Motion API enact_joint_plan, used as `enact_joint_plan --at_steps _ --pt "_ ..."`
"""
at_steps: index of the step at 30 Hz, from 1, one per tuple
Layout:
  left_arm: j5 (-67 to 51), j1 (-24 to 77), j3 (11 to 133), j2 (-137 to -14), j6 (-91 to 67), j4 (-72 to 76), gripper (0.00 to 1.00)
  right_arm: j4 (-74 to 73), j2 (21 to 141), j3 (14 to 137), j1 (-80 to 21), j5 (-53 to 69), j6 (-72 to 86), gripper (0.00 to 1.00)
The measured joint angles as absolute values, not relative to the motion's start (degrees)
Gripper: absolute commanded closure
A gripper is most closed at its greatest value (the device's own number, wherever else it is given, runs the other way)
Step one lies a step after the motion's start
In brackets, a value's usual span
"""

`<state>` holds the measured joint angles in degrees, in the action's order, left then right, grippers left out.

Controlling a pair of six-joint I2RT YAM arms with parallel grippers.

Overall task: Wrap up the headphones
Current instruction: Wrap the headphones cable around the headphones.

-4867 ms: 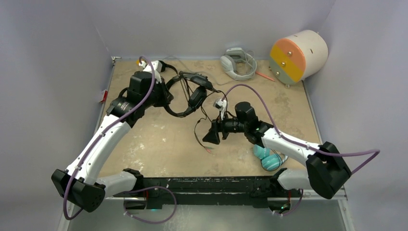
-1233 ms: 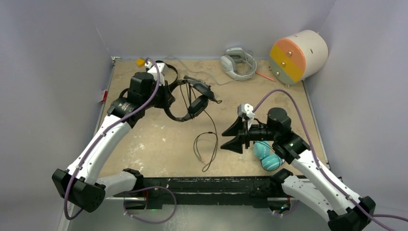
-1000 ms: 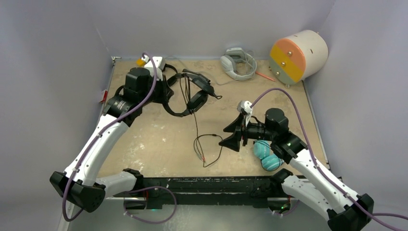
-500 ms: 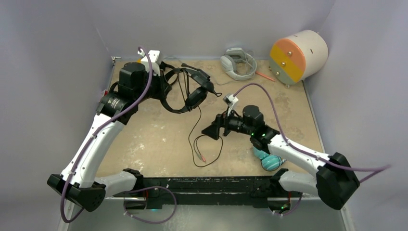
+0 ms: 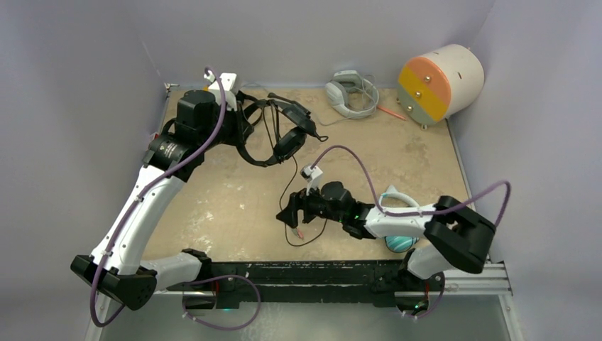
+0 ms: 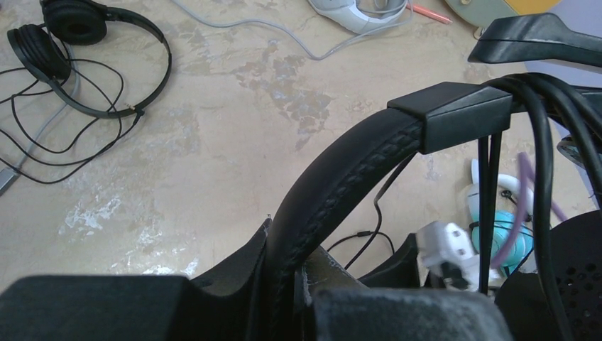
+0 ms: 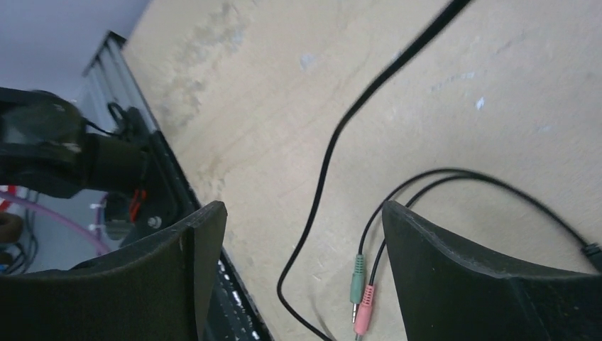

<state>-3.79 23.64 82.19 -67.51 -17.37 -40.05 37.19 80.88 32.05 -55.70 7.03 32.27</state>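
While the left hand (image 5: pixel 240 131) is clamped shut on the padded band of the black headphones (image 5: pixel 289 142) and holds them up above the far left of the table (image 5: pixel 234 213), their thin cord (image 7: pixel 332 145) hangs down and trails loose across the surface. The cord ends in a green and a pink plug (image 7: pixel 360 295) near the front edge. The right hand (image 5: pixel 287 213) hovers low over that end, jaws spread wide with nothing between them. The plugs lie just below the gap.

Step in hand, as I judge it, is picking up the free cord end so it can be wound round the held pair. The next move calls for dropping the open fingers astride the cord close to the plugs and closing on it. The cord is thin and lies flat, so a miss looks possible.

Other pairs:
- The teal headphones (image 5: pixel 399 243) sit by the right arm at the near right, partly hidden.
- A slim black pair (image 6: pixel 71 18) lies on the table, its cord loose around it.
- A white headset (image 5: pixel 348 92) lies at the far edge.

Containers: none seen holding anything. A drum (image 5: pixel 440 82) lies on its side in the far right corner, and I cannot tell its contents.
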Motion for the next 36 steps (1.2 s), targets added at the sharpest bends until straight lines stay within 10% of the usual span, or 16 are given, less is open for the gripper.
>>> enact_joint_plan --at_steps 5,10,28,36 --pt "-3.5 23.6 82.2 -67.6 -17.4 -40.1 1.0 37.9 89.3 33.6 -59.4 3.4 33.1 0.31" --pt "-2.0 23.6 82.2 -67.6 -17.5 -40.2 1.0 38.0 93.5 36.6 -61.0 1.4 33.8 0.98" --pt "23.1 22.5 84.5 -78.0 -19.6 -35.4 1.0 15.4 67.2 37.4 -74.1 -1.5 28.9 1.0" --pt "29.4 22.5 80.0 -78.2 -16.2 -32.3 1.0 -7.9 67.4 56.4 -74.4 1.3 23.1 1.0"
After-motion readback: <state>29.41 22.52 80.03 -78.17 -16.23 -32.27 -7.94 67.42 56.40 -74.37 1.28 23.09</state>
